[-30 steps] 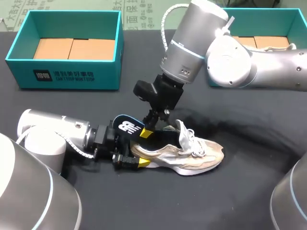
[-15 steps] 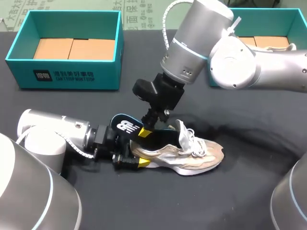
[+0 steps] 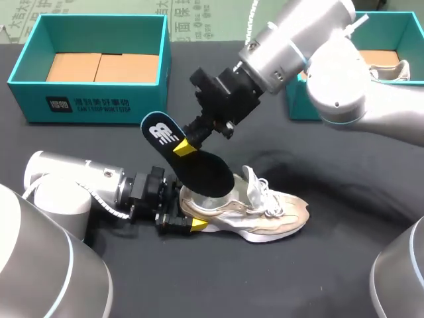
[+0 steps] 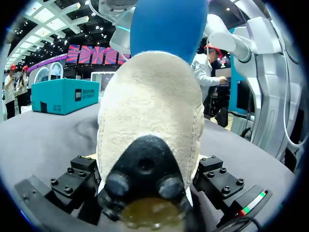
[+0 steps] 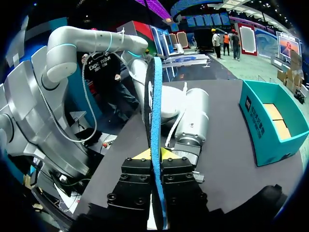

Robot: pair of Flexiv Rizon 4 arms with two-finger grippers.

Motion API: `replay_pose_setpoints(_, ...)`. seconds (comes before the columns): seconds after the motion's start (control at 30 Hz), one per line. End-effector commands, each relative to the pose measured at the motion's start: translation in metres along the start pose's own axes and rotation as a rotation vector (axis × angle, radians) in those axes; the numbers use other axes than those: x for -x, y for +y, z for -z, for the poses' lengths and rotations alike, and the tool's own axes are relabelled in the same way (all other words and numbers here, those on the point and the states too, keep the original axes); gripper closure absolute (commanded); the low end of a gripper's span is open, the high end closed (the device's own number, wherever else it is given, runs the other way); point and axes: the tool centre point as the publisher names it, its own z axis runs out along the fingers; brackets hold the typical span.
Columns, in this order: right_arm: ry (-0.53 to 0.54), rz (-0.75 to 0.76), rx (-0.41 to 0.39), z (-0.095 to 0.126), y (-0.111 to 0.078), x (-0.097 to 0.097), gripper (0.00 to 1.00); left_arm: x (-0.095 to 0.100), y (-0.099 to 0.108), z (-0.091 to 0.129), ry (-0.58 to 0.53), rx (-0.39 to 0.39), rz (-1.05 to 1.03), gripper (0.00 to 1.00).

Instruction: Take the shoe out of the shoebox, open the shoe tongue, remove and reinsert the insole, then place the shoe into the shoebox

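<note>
Since half a second ago the right arm has swung up and back, drawing the dark foam insole (image 3: 199, 165) most of the way out of the cream mesh running shoe (image 3: 265, 215); only the insole's lower end is over the shoe's opening now. Black cloth covers the table (image 3: 318, 271), with bare cloth open along the near side and to the right of the shoe. Two arms come in, one from each side. Two teal cardboard shoeboxes stand along the far edge: the left shoebox (image 3: 93, 99) holds brown card, and the right shoebox (image 3: 397, 30) holds a second pale shoe (image 3: 389, 66) (partly hidden by the right arm). The one shoe on the cloth lies at mid-table, well apart from both boxes, toe to the right. The left gripper (image 3: 185, 211) is clamped on its heel, a finger on either side. The right gripper (image 5: 155, 162) pinches the single insole near its raised heel end, edge-on between the fingers
</note>
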Motion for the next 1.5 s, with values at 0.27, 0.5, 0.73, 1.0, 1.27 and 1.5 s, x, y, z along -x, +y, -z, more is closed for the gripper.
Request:
replay_pose_setpoints(0.27, -0.024, 0.017, 0.113, 0.007, 0.001, -0.01, 1.0, 0.0, 0.003, -0.001, -0.002, 0.0, 0.0, 1.0)
replay_pose_setpoints(0.5, -0.042, -0.055, 0.185, 0.04, 0.024, -0.033, 1.0, 0.0, 0.003, -0.001, -0.002, 0.0, 0.0, 1.0)
replay_pose_setpoints(0.73, -0.05, -0.071, 0.215, 0.058, 0.027, -0.045, 1.0, 0.0, 0.003, -0.001, -0.002, 0.0, 0.0, 1.0)
replay_pose_setpoints(1.0, -0.05, -0.071, 0.215, 0.058, 0.027, -0.045, 1.0, 0.0, 0.003, -0.001, -0.002, 0.0, 0.0, 1.0)
replay_pose_setpoints(1.27, -0.206, -0.124, 0.335, 0.085, 0.033, -0.074, 1.0, 0.0, 0.003, -0.001, -0.002, 0.0, 0.0, 1.0)
replay_pose_setpoints(1.5, -0.272, -0.257, 0.437, 0.101, 0.022, -0.099, 1.0, 0.0, 0.003, -0.001, -0.002, 0.0, 0.0, 1.0)
